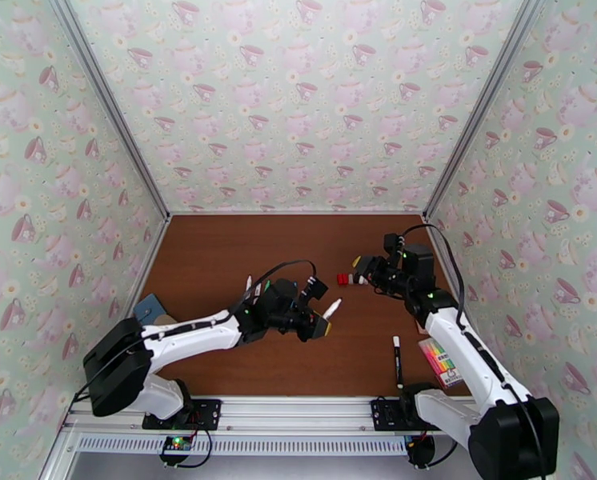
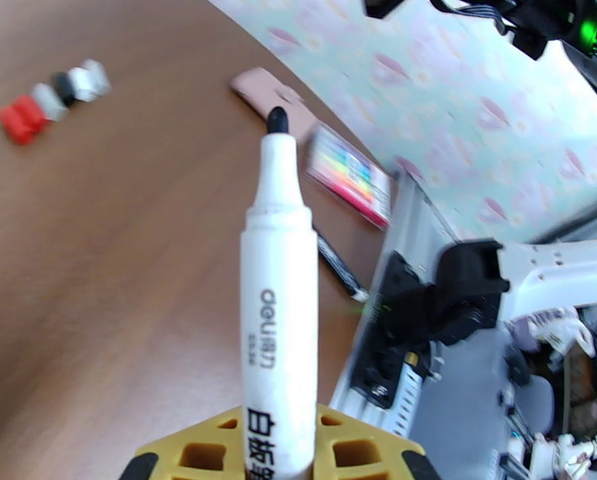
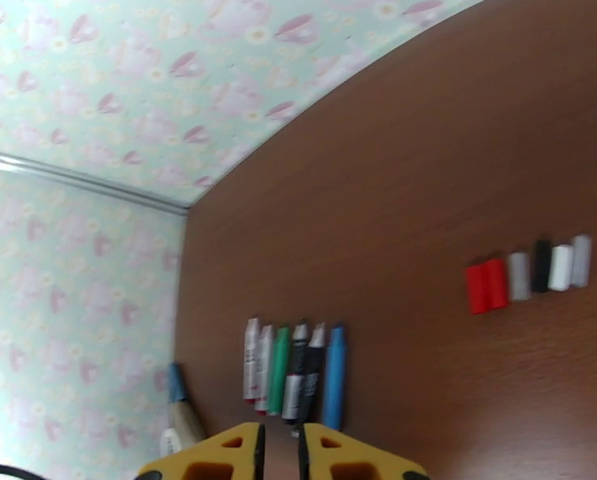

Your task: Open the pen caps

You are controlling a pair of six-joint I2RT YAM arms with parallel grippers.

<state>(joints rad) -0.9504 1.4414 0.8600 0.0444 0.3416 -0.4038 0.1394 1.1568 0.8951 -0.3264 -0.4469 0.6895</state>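
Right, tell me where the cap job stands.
Done: six loose caps lie in a row, and six pens lying side by side look uncapped. In hand: the left gripper holds a white marker, its black tip bare. Left: a black pen near the right arm's base; I can't tell if it's capped.

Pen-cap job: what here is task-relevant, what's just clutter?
Job: white marker in left gripper; row of pens; loose caps; black pen.
Lying about: highlighter pack; pink flat object; blue object.
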